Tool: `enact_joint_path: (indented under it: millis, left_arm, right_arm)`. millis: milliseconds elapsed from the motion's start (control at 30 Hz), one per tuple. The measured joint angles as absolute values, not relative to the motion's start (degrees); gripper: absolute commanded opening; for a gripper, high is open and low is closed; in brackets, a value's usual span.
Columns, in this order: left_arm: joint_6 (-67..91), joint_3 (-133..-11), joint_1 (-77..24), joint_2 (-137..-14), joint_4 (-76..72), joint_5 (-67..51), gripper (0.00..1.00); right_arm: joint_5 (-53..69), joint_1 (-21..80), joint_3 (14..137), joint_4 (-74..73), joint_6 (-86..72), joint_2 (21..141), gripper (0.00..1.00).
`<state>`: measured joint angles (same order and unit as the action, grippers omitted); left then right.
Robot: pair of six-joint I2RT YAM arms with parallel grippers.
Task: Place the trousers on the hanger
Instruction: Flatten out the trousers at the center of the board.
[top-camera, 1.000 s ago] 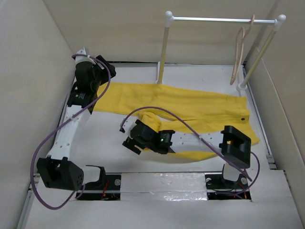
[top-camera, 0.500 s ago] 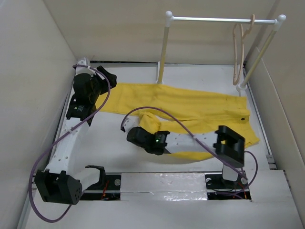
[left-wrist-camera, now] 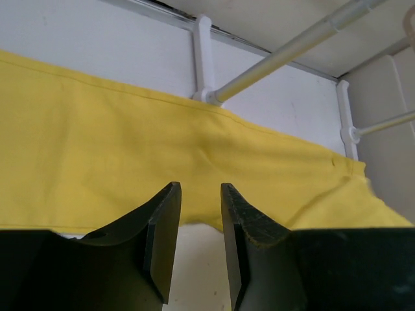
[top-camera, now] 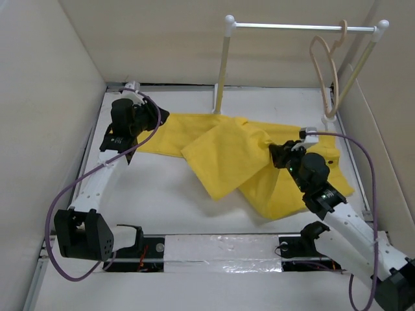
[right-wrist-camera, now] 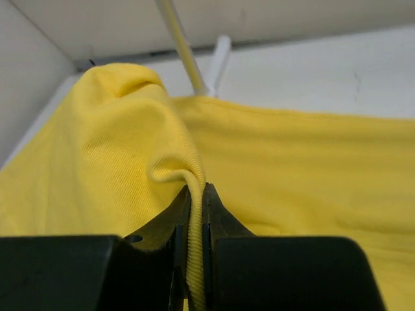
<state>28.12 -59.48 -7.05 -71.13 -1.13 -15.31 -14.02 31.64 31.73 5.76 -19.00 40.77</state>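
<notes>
Right jaws had swung from 6 to 3 o'clock, pinching a fold of the trousers, spread centrally; left jaws stood slightly parted, empty. Thin pinch could slip before the hanger, 1 o'clock

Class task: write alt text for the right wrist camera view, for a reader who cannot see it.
The right gripper is shut on a raised fold of the yellow trousers, which fill most of the frame. Behind them, a cream rack post stands on the white table.

Plain bright yellow trousers, pale beige hanger, white table.
</notes>
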Motion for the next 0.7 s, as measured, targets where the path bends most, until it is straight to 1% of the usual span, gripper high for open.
enact_joint_path:
  millis: [67, 133, 167, 200, 233, 267, 300, 367, 433, 500, 533, 600, 700]
  left_arm:
    - [28.1, -59.5, -7.3, -71.1, -2.0, -17.2, 0.3]
    - [27.5, -59.9, -9.5, -71.2, -1.7, -15.8, 0.32]
    - [26.8, -61.0, -12.2, -71.6, -0.5, -14.2, 0.32]
    - [26.2, -62.5, -15.3, -72.5, 0.5, -12.7, 0.33]
    - [25.4, -64.7, -19.8, -73.7, 1.4, -10.6, 0.33]
    - [25.0, -66.3, -23.2, -74.7, 1.8, -9.2, 0.33]
    - [24.8, -67.7, -26.6, -75.5, 2.0, -7.6, 0.33]
    - [24.9, -67.5, -31.2, -75.4, 1.7, -5.1, 0.33]
    - [27.1, -63.0, -32.2, -72.7, -0.1, -2.7, 0.3]
    - [30.0, -54.5, -34.3, -68.3, -3.6, 2.4, 0.29]
    - [31.6, -50.5, -36.9, -66.5, -3.9, 5.8, 0.29]
    - [35.1, -44.5, -46.6, -65.6, -3.6, 14.2, 0.29]
    - [44.1, -41.2, -63.9, -69.8, -0.8, 25.0, 0.32]
  right_arm:
    - [-9.9, 26.2, 28.6, 5.3, -20.2, 44.3, 0.04]
    - [-5.8, 22.3, 27.1, 3.7, -20.6, 50.0, 0.09]
    - [-4.3, 21.1, 26.7, 2.4, -20.6, 52.5, 0.11]
    - [-3.1, 20.5, 26.2, 1.4, -20.6, 54.2, 0.17]
    - [-2.2, 20.3, 26.0, 0.2, -20.6, 54.9, 0.2]
    - [-1.5, 20.3, 25.9, -0.5, -20.4, 55.1, 0.23]
    - [-1.1, 20.3, 25.9, -0.7, -20.3, 54.8, 0.29]
    - [-0.8, 20.3, 26.0, -1.1, -20.0, 54.1, 0.35]
    - [-0.6, 20.3, 26.2, -1.8, -19.6, 53.2, 0.48]
    - [-0.4, 20.3, 26.3, -2.5, -19.4, 52.0, 0.61]
    - [-0.4, 20.3, 26.3, -2.9, -19.3, 51.3, 0.65]
    - [-0.3, 20.3, 26.7, -3.8, -18.9, 49.8, 0.67]
    - [-0.5, 20.4, 28.3, -6.5, -18.0, 47.3, 0.68]
